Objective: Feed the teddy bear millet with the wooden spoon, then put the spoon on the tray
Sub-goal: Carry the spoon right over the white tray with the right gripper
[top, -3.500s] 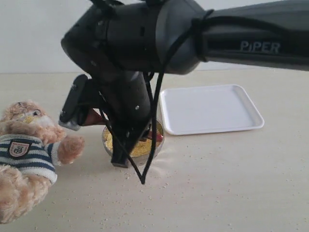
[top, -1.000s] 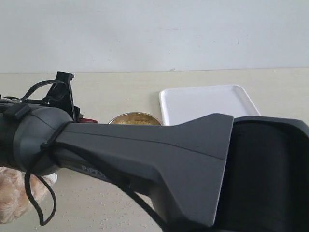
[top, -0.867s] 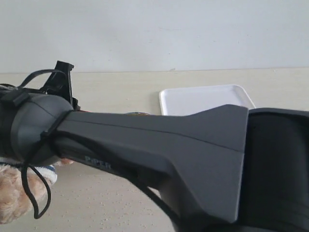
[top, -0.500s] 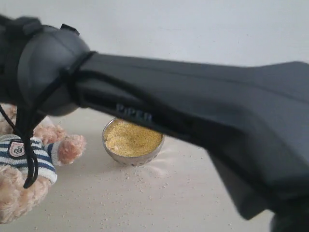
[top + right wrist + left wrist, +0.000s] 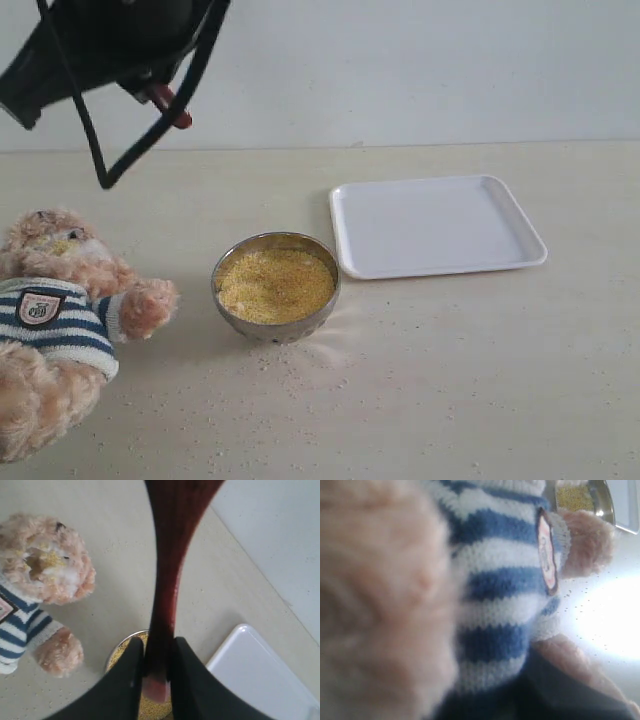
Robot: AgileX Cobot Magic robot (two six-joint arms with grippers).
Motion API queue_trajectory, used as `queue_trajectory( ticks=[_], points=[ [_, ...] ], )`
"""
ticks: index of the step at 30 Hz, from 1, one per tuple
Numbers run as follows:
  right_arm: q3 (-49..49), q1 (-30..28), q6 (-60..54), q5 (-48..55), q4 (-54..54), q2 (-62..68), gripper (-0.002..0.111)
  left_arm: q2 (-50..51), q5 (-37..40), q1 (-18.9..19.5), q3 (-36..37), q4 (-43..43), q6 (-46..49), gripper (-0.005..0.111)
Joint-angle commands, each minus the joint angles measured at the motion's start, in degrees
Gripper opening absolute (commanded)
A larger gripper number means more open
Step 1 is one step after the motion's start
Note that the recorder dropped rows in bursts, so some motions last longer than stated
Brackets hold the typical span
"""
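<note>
Clamping wooden spoon (image 5: 167, 555), right gripper (image 5: 157, 642) reads clearest wrist-side.

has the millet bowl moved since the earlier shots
No. The bowl sits in the same spot, just left of the tray, in the exterior view.

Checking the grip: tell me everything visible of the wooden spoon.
The wooden spoon is dark reddish-brown. Its slim handle is clamped near its end between the right gripper's dark fingers and widens away from them toward the bowl, which the frame cuts off. It is held in the air, clear of the table; only the gripper touches it.
</note>
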Motion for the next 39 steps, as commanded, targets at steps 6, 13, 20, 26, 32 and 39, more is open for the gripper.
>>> queue_trajectory(
  ticks=[6, 13, 20, 26, 32, 39],
  points=[
    [11.6, -0.5, -2.6, -0.1, 2.9, -14.3, 0.0, -0.6, 0.4, 0.1, 0.1, -1.2, 0.0, 0.008],
    [37.6, -2.0, 7.3, -0.1, -9.0, -28.3, 0.0, -0.6, 0.4, 0.1, 0.1, -1.2, 0.0, 0.008],
    [54.1, -16.3, 15.9, -13.7, -6.6, -36.1, 0.0, -0.6, 0.4, 0.1, 0.1, -1.2, 0.0, 0.008],
    [54.9, -31.3, 8.8, -17.7, 8.7, -29.3, 0.0, -0.6, 0.6, 0.1, 0.1, -1.2, 0.0, 0.008],
    [52.5, -39.6, -2.8, -17.6, 23.0, -18.8, 0.0, -0.6, 0.6, 0.1, 0.1, -1.2, 0.0, 0.008],
    [43.4, -40.5, -3.3, -17.8, 25.0, -7.7, 0.0, -0.6, 0.6, 0.1, 0.1, -1.2, 0.0, 0.008]
  ],
)
